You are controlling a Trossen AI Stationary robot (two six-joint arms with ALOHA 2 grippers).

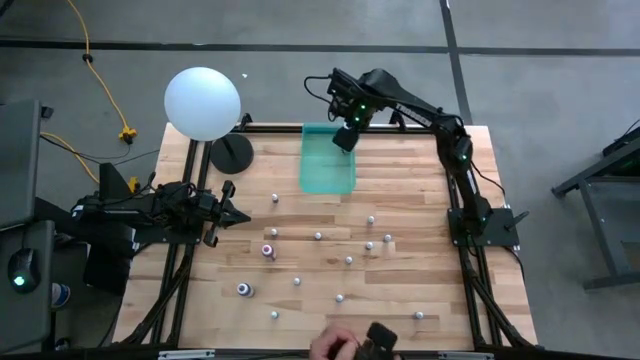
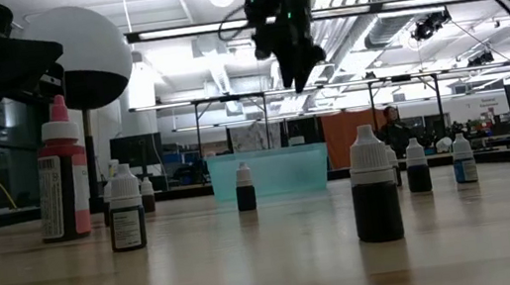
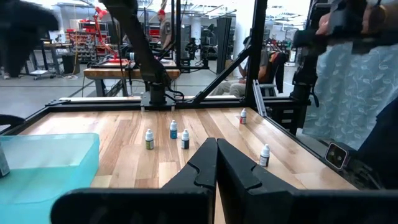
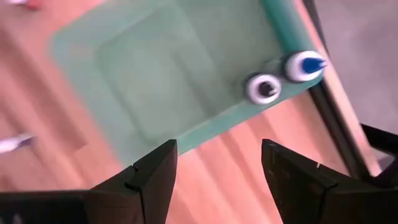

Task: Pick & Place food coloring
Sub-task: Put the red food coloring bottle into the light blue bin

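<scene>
Two bottles at most lie in the teal bin (image 1: 327, 165) so far, we judge, while about a dozen food coloring bottles (image 1: 318, 236) stand scattered on the table (image 1: 410, 180) well short of the right gripper (image 1: 345, 138), which hangs over the bin's far end. From above we cannot see into the bin under that gripper, and a person's hand (image 1: 335, 345) is cut off at the near edge. At table height, the right gripper (image 2: 303, 68) hovers above the bin (image 2: 269, 172) with nothing between its fingers; bottles (image 2: 375, 198) stand in front, so most of the job remains. The left gripper (image 3: 216, 163) waits with fingers pressed together and empty, bottles (image 3: 173, 129) well ahead of it. The right wrist camera shows its own gripper (image 4: 219, 163) spread wide and empty — two bottles (image 4: 263, 88) lie in the bin (image 4: 155, 81) at its corner, blurred.
</scene>
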